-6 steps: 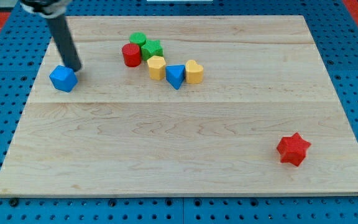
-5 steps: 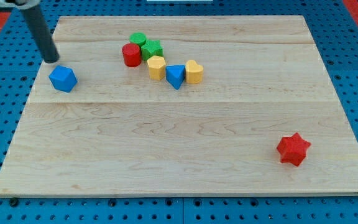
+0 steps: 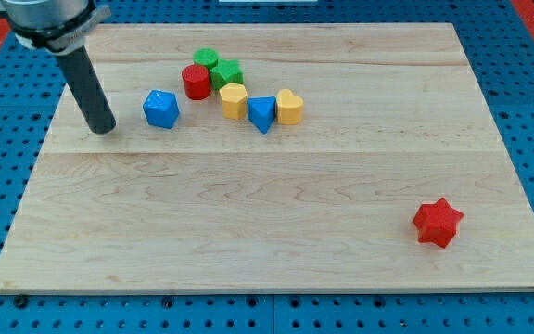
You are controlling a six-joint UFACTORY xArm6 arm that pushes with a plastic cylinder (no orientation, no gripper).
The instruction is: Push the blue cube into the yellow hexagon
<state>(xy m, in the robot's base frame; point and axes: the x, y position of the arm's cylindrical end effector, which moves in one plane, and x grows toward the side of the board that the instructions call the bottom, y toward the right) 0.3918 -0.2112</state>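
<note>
My tip (image 3: 104, 128) rests on the wooden tabletop (image 3: 276, 232) near the view's left edge, at the lower end of a dark rod that leans up toward the top left corner. The arm carries no claw, only this rod, so nothing is held. The blue cube (image 3: 160, 109) sits to the right of my tip, near it but apart from it, with bare wood between them. Farther to the view's right lies the cluster: the yellow hexagon (image 3: 234, 100) stands beyond a clear gap from the blue cube, with a red cylinder (image 3: 196, 82) just up and to the left of it, a green star (image 3: 226, 72) above it and a second green block (image 3: 205, 59) at the top of the group. A blue triangular block (image 3: 261, 113) touches the hexagon's right side, and a yellow heart (image 3: 289, 107) sits just beside that. A red star (image 3: 437, 223) lies alone, well apart, toward the view's bottom right.
</note>
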